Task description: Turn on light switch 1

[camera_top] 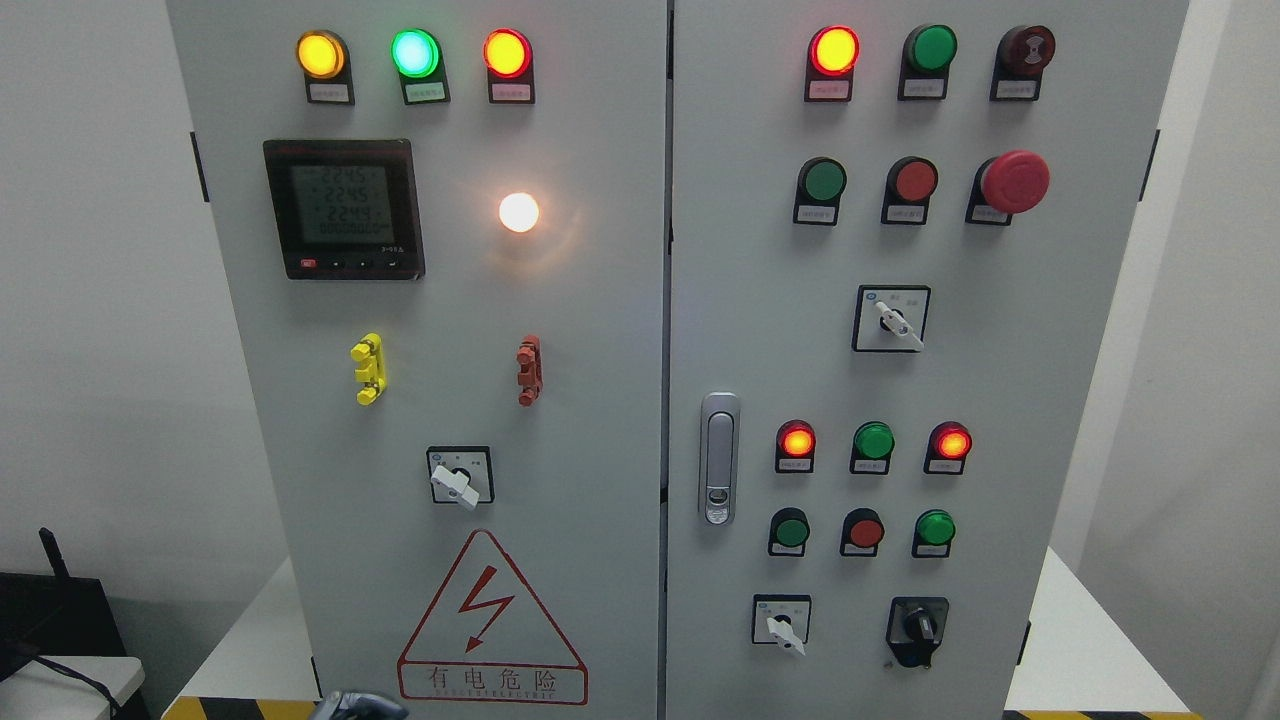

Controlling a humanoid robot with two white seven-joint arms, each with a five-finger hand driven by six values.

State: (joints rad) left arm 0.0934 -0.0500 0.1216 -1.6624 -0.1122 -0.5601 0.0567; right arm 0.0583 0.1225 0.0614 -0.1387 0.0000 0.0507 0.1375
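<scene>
A grey cabinet (560, 420) fills the frame between white walls. Which control is switch 1 I cannot tell; likely the white knob (457, 484) at lower left: stiff, small, pinched by its lever. A hand (360, 705) peeks at bottom edge, fingers unclear.

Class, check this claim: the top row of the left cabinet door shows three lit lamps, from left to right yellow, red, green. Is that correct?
Not quite. The head view shows the order as yellow lamp, green lamp, red lamp: green sits in the middle, red at the right. All three are lit, on the left cabinet door.
</scene>
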